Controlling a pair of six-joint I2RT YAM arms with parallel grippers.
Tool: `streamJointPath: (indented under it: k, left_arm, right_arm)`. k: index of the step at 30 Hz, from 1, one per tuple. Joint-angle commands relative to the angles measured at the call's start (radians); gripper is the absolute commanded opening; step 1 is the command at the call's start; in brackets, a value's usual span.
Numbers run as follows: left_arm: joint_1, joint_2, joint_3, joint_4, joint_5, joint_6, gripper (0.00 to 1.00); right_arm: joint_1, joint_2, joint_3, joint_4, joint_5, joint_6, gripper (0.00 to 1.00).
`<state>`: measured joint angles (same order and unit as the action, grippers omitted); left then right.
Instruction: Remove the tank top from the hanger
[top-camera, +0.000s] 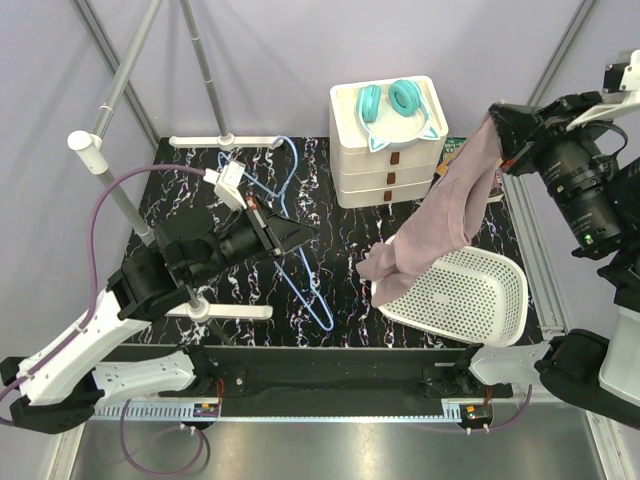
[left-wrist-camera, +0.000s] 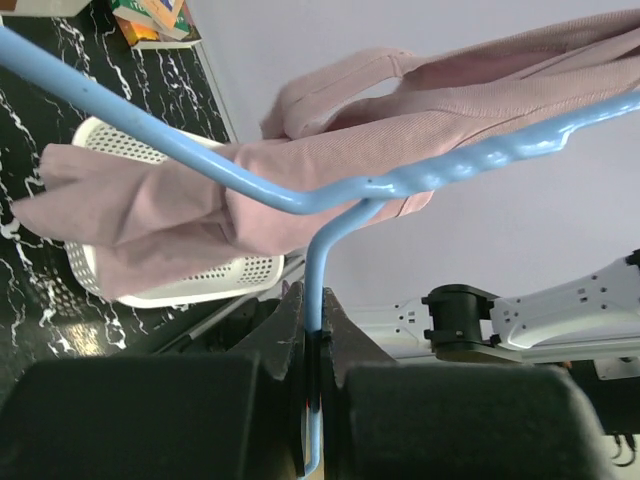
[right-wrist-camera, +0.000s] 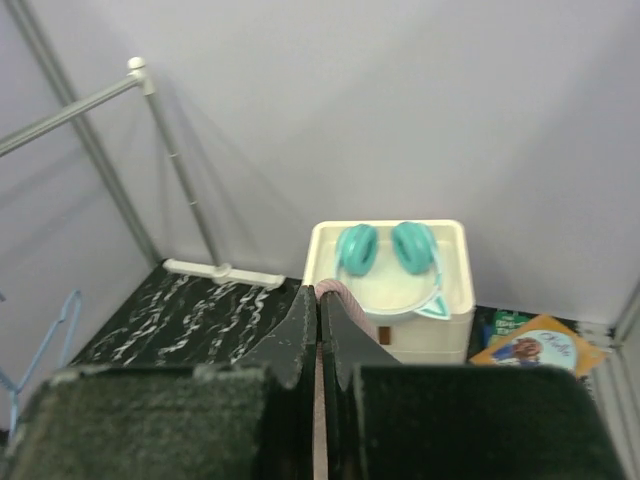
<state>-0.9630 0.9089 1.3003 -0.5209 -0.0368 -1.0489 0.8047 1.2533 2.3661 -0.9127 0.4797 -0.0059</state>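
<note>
My left gripper (top-camera: 298, 233) is shut on the light-blue wire hanger (top-camera: 303, 275), which stands tilted over the marble mat with its hook (top-camera: 283, 150) toward the back. In the left wrist view my jaws (left-wrist-camera: 318, 305) pinch the wire (left-wrist-camera: 322, 260). My right gripper (top-camera: 498, 128) is raised at the right and shut on a strap of the dusty-pink tank top (top-camera: 450, 205). The top hangs down, its lower end (top-camera: 385, 262) over the basket's left edge. From above, the top hangs clear of the hanger. The pink strap (right-wrist-camera: 343, 294) shows at my right fingertips (right-wrist-camera: 320, 297).
A white perforated basket (top-camera: 470, 290) lies tilted at the front right. A white drawer unit (top-camera: 388, 160) with teal headphones (top-camera: 400, 100) stands at the back. A grey rail pole (top-camera: 118, 95) and its white base bars (top-camera: 225, 142) stand on the left. Books (top-camera: 452, 150) lie beside the drawers.
</note>
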Motion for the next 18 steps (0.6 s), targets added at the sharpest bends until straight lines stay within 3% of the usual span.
streamJointPath:
  k: [1, 5, 8, 18]
  left_arm:
    - [-0.003, 0.036, 0.050, 0.044, 0.015, 0.078, 0.00]
    - [-0.002, 0.041, 0.065, 0.033, 0.017, 0.095, 0.00]
    - [-0.002, 0.044, 0.088, 0.013, 0.008, 0.113, 0.00]
    - [-0.002, 0.074, 0.123, -0.010, 0.008, 0.121, 0.00]
  right_arm:
    - [-0.002, 0.064, 0.146, 0.009, 0.152, -0.172, 0.00]
    - [-0.004, 0.089, 0.177, 0.014, 0.197, -0.242, 0.00]
    - [-0.004, 0.080, 0.113, 0.032, 0.263, -0.304, 0.00]
    - [-0.004, -0.078, -0.322, 0.052, 0.434, -0.234, 0.00]
